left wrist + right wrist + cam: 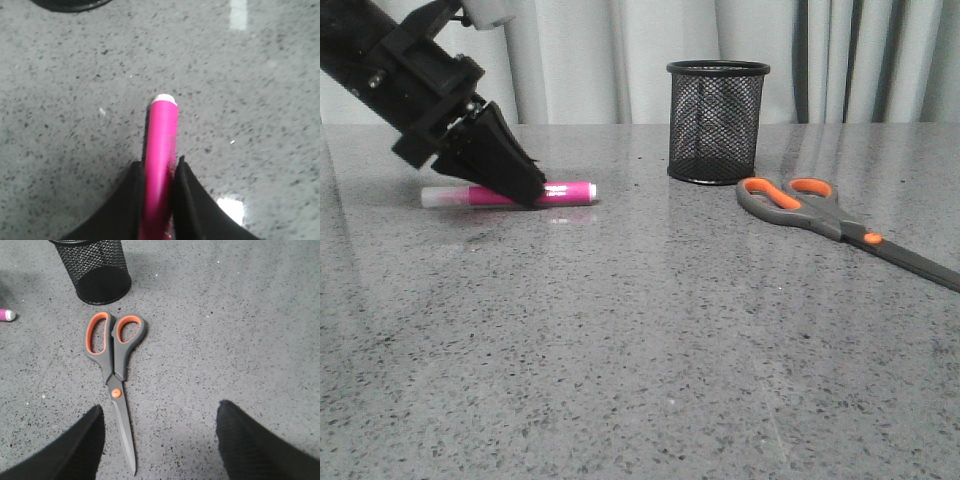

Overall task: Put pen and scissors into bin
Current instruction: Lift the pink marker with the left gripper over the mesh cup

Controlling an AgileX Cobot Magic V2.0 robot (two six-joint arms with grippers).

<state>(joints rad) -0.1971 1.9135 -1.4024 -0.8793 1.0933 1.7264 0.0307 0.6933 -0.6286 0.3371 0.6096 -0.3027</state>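
Note:
The magenta pen lies flat on the grey table, left of centre. My left gripper is down on it, its black fingers shut on the barrel; the pen sticks out beyond the fingertips. The scissors lie closed on the right, handles toward the bin, which stands upright at the back centre. In the right wrist view my right gripper is open and empty above the table, the scissors' blades lying near its one finger. The bin and the pen's end show there too.
Grey curtains hang behind the table's far edge. The speckled grey tabletop stretches across the front with nothing on it.

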